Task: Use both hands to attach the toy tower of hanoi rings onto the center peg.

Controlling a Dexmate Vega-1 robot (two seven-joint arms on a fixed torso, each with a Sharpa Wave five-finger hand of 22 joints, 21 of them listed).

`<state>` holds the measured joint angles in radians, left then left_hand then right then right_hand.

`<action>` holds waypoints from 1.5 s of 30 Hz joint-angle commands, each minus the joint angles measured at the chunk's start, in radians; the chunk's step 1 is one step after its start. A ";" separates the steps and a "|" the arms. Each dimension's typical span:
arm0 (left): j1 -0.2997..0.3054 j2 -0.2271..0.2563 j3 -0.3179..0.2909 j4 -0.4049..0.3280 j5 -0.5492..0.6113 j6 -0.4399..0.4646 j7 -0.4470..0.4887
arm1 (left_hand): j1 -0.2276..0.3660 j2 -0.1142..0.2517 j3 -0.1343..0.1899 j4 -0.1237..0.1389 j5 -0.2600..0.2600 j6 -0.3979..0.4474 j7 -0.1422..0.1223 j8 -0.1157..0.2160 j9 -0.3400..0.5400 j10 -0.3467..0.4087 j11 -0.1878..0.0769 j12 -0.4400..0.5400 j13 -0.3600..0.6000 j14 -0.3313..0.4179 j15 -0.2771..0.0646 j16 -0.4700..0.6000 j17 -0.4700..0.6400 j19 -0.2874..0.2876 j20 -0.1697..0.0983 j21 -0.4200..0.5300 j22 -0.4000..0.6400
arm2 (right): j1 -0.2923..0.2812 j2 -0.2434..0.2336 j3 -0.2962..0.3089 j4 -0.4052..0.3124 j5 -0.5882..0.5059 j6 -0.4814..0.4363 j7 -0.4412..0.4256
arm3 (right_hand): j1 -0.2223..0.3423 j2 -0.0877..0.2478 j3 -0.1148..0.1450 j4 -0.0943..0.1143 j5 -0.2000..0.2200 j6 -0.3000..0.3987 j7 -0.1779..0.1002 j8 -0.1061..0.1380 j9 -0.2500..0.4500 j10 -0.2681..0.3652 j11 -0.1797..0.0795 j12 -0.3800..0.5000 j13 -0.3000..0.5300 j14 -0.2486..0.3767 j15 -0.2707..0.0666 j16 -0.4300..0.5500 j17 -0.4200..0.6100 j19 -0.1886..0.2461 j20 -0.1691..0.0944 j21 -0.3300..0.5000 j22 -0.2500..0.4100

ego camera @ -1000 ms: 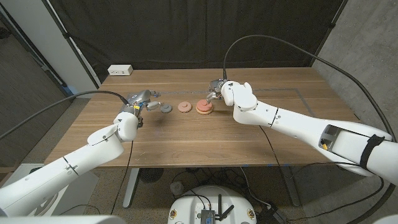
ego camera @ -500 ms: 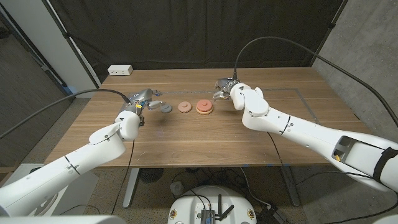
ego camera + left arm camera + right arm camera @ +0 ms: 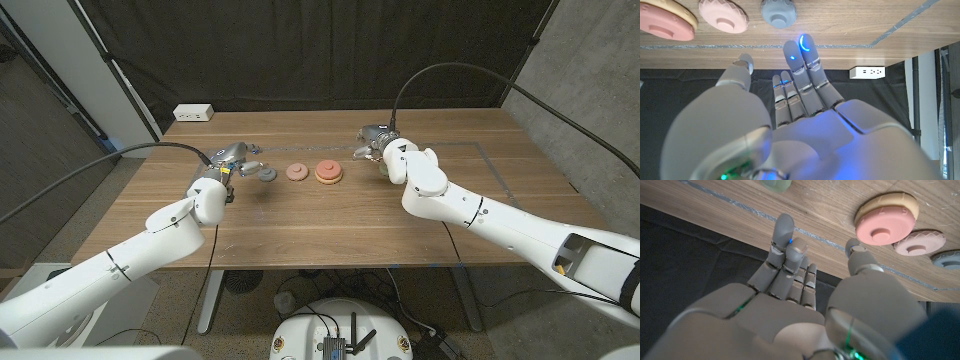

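A pale green piece (image 3: 776,184) beyond the empty, spread right hand (image 3: 790,295) is cut off; the left hand (image 3: 790,120), fingers apart, holds nothing near the grey ring (image 3: 778,11).

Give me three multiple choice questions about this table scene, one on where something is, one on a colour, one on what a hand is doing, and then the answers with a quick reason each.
1. Where does the grey ring lie?
A. Right by the left hand
B. Stacked on the big pink ring
C. At the table's near edge

2. What colour is the small ring in the middle of the row?
A. Green
B. Pink
C. Black

3. What is the right hand doing?
A. Gripping the grey ring
B. Pressing on the pink stack
C. Holding nothing, fingers apart

Answers:
1. A, the head view shows the grey ring beside the left hand's fingers.
2. B, it shows pink between the grey ring and the pink stack.
3. C, the right wrist view shows its fingers spread with nothing in them, the stack off to one side.
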<state>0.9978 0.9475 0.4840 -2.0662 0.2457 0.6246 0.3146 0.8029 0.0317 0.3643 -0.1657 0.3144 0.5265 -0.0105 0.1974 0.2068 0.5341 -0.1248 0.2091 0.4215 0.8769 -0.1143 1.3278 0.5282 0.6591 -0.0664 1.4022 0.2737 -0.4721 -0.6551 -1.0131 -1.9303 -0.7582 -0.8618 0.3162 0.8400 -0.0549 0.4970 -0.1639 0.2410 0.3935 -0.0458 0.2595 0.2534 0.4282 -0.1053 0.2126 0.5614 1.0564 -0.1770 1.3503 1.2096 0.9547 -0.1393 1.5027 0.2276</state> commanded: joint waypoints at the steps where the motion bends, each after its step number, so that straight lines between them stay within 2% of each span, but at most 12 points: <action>1: 0.013 -0.006 -0.005 -0.020 0.001 0.031 0.014 | -0.007 0.000 0.009 0.001 0.005 -0.003 0.001 0.002 0.005 0.005 0.000 0.002 0.004 -0.001 -0.105 0.005 0.000 -0.004 -0.104 0.007 0.000 | -0.066 -0.051 0.057 -0.043 -0.007 0.002 -0.037 | 0.011 0.003 0.010 0.001 0.010 0.000 0.004 0.002 0.001 -0.006 0.007 -0.003 0.000 0.007 -0.043 0.003 0.006 0.007 -0.079 0.006 -0.002; 11: 0.012 0.010 -0.006 -0.041 0.010 0.049 0.009 | -0.007 0.000 0.010 0.001 0.005 -0.003 -0.001 0.002 0.005 0.007 0.001 0.002 0.004 0.001 -0.105 0.007 -0.002 -0.003 -0.107 0.015 -0.006 | -0.109 -0.074 0.100 -0.050 0.003 0.010 -0.069 | 0.018 0.004 0.014 0.000 0.015 -0.009 0.001 -0.006 -0.001 0.005 0.003 0.002 0.001 0.003 -0.043 -0.003 0.000 0.008 -0.079 0.009 -0.001; 18: -0.005 -0.001 -0.006 -0.015 0.001 0.033 0.008 | -0.007 -0.001 0.011 0.000 0.005 -0.003 -0.002 0.002 0.005 0.006 -0.002 0.002 0.005 0.006 -0.105 0.012 -0.001 -0.005 -0.108 0.023 -0.007 | -0.149 -0.095 0.131 -0.062 0.013 -0.003 -0.098 | 0.020 0.004 0.016 0.000 0.017 -0.006 -0.006 -0.006 -0.002 0.009 0.001 0.004 0.003 0.014 -0.043 0.007 0.009 0.007 -0.079 0.009 -0.002; 24: -0.014 -0.003 0.008 -0.008 0.011 0.027 0.006 | -0.007 -0.002 0.011 0.000 0.006 -0.002 -0.003 0.003 0.005 0.008 -0.003 0.002 0.004 0.007 -0.105 0.011 -0.003 -0.004 -0.109 0.026 -0.011 | -0.175 -0.102 0.149 -0.069 0.020 -0.007 -0.130 | 0.025 0.003 0.018 -0.002 0.019 0.003 0.006 -0.005 -0.004 0.020 -0.001 0.009 0.006 0.009 -0.043 0.002 0.003 0.007 -0.079 0.011 -0.003; 29: -0.013 -0.010 0.010 0.002 0.009 0.018 0.011 | -0.006 -0.003 0.011 -0.001 0.006 -0.002 -0.005 0.003 0.005 0.010 -0.002 0.002 0.004 0.007 -0.105 0.011 -0.005 -0.005 -0.109 0.028 -0.014 | -0.211 -0.097 0.182 -0.061 0.058 0.021 -0.196 | 0.027 0.004 0.019 -0.002 0.020 0.008 0.004 -0.004 -0.004 0.025 -0.007 0.011 0.007 0.009 -0.043 0.001 0.002 0.004 -0.079 0.009 -0.006; 35: -0.021 -0.028 0.015 0.025 0.003 -0.006 0.020 | -0.005 -0.003 0.013 -0.001 0.006 -0.003 -0.004 0.003 0.005 0.011 -0.002 0.002 0.004 0.007 -0.105 0.012 -0.005 -0.006 -0.109 0.033 -0.017 | -0.211 -0.098 0.178 -0.049 0.070 0.033 -0.209 | 0.033 0.004 0.020 -0.003 0.020 0.015 -0.002 -0.003 -0.005 0.030 -0.010 0.012 0.010 0.011 -0.043 0.000 0.000 0.007 -0.079 0.012 -0.005; 45: -0.054 -0.023 0.047 0.007 0.035 0.041 -0.020 | 0.000 -0.009 0.014 -0.005 0.006 -0.006 -0.005 0.002 0.004 0.016 -0.008 0.005 0.005 0.004 -0.105 0.013 -0.007 -0.010 -0.109 0.040 -0.021 | -0.217 -0.099 0.182 -0.054 0.084 0.014 -0.221 | 0.035 0.009 0.021 0.002 0.022 0.021 -0.003 -0.004 -0.005 0.035 -0.012 0.011 0.012 0.017 -0.042 0.002 0.001 0.008 -0.078 0.013 -0.007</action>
<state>0.9718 0.9245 0.5059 -2.0517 0.2562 0.6347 0.3268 0.8030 0.0317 0.3741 -0.1670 0.3144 0.5212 -0.0160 0.1974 0.2068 0.5379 -0.1285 0.2091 0.4246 0.8770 -0.1143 1.3351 0.5229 0.6539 -0.0609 1.4332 0.2533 -0.6740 -0.7512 -0.8407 -1.9846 -0.6965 -0.8402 0.1196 0.8704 -0.0484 0.5133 -0.1640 0.2587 0.4057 -0.0516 0.2553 0.2461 0.4525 -0.1179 0.2198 0.5705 1.0706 -0.1841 1.3504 1.2104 0.9546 -0.1393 1.5102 0.2180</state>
